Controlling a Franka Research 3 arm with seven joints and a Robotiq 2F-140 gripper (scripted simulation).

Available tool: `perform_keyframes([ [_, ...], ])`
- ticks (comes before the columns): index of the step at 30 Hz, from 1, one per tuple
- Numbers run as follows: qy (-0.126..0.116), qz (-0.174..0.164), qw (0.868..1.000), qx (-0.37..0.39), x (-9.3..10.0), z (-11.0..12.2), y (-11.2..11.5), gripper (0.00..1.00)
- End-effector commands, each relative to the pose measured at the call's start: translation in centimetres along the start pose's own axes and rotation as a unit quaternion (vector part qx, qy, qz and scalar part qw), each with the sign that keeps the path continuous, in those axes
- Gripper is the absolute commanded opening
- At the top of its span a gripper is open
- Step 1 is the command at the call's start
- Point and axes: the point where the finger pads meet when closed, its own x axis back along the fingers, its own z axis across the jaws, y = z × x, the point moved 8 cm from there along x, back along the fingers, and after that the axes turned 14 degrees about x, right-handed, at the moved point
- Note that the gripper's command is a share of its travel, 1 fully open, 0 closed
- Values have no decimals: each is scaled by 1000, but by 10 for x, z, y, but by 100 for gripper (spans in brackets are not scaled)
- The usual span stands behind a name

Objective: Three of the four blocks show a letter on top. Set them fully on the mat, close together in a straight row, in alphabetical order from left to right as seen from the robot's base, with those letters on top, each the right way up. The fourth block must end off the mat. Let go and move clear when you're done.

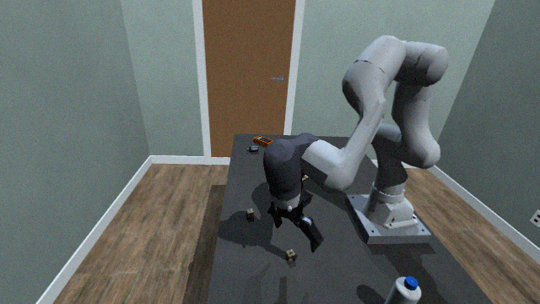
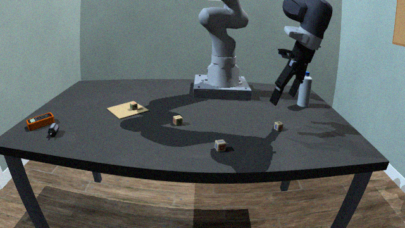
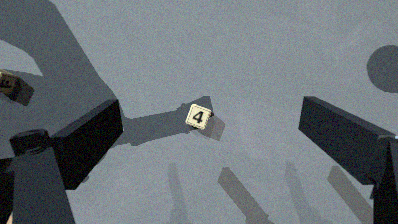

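Observation:
A block with a "4" on top point(image 1: 290, 255) point(image 2: 278, 126) point(image 3: 198, 116) stands on the table's right part in the exterior view. My gripper point(image 1: 296, 237) point(image 2: 283, 99) point(image 3: 210, 114) is open and empty, above the table; in the wrist view that block shows between its fingers. A second block point(image 1: 250, 214) point(image 2: 220, 145) point(image 3: 7, 82) lies nearer the front edge; its top mark is cut off in the wrist view. A third block point(image 2: 178, 120) lies between it and the mat. The tan mat point(image 2: 118, 111) carries a fourth block point(image 2: 133, 106) near its back right edge. Their top marks are unreadable.
A white bottle with a blue cap point(image 1: 402, 292) point(image 2: 304, 92) stands at the right in the exterior view, behind the gripper. An orange device point(image 1: 263, 140) point(image 2: 40, 121) and a small dark object point(image 1: 253, 149) point(image 2: 53, 129) lie at the far left. The arm's shadow crosses the table.

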Motion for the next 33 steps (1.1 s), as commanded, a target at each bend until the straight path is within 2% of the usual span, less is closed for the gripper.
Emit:
perform_keyframes([
  [1,-2,-2,1000,-3,1,-3,0,100],
  [2,-1,-4,1000,-2,2,-19,-3,100],
  [3,0,-7,1000,-1,4,-51,-11,100],
  [4,0,-8,1000,0,4,-66,-15,100],
  [6,0,-8,1000,0,4,-66,-15,100],
  [7,0,-10,1000,0,3,-102,-27,100],
  [11,0,-10,1000,0,-1,-158,-53,100],
  [16,-1,-3,1000,-2,-14,-229,-100,100],
  [17,-1,-2,1000,-2,-15,-236,-106,100],
  [20,2,2,1000,-6,-21,-236,-106,100],
  [33,-1,-2,1000,-2,-16,-239,-108,100],
])
